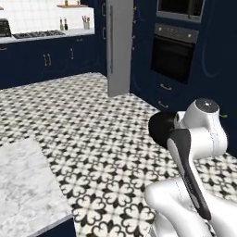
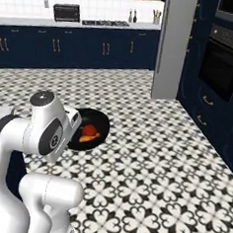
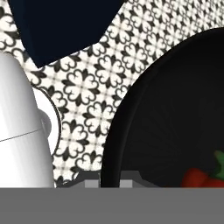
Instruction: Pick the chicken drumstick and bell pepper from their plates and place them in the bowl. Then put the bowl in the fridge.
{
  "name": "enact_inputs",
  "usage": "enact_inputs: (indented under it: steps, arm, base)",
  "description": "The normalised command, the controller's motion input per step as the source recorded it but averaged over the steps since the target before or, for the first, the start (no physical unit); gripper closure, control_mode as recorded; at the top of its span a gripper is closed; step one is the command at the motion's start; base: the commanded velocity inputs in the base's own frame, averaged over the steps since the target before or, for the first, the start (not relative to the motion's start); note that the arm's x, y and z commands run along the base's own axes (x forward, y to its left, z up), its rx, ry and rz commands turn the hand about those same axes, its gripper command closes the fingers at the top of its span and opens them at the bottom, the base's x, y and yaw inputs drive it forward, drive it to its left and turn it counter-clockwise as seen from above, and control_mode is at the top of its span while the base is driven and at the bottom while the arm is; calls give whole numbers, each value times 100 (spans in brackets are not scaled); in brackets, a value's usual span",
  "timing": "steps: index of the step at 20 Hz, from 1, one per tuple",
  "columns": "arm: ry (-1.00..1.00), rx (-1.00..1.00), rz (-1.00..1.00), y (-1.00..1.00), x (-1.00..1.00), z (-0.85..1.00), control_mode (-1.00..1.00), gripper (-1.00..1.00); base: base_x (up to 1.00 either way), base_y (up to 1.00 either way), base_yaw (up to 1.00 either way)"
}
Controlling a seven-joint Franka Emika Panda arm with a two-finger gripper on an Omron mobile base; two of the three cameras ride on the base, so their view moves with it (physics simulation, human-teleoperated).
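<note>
Pincer [image 3: 109,183] clenched on the dark bowl [image 2: 95,123] carrying bell pepper [image 2: 89,130] and drumstick [image 2: 84,138] above the floor, leaving the far fridge [image 1: 119,46] placement undone.

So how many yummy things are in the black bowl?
2. The red bell pepper sits in the middle of the bowl, and the golden chicken drumstick lies just beside it, nearer the arm. The arm may be hiding something more.

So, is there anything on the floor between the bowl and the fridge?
Nothing visible. The gripper holds the bowl above the patterned floor, and the stretch of tiles toward the fridge looks bare.
</note>
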Motion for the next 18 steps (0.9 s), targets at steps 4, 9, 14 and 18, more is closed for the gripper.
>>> enact_inputs:
  steps: [4, 9, 14, 18]
  arm:
    - [0, 0, 0, 0, 0, 0, 100, 100]
    - [0, 0, 0, 0, 0, 0, 100, 100]
    - [0, 0, 0, 0, 0, 0, 100, 100]
    - [0, 0, 0, 0, 0, 0, 100, 100]
  base:
    - [100, -25, 34]
    - [100, -25, 26]
    - [100, -19, 14]
    - [100, -20, 7]
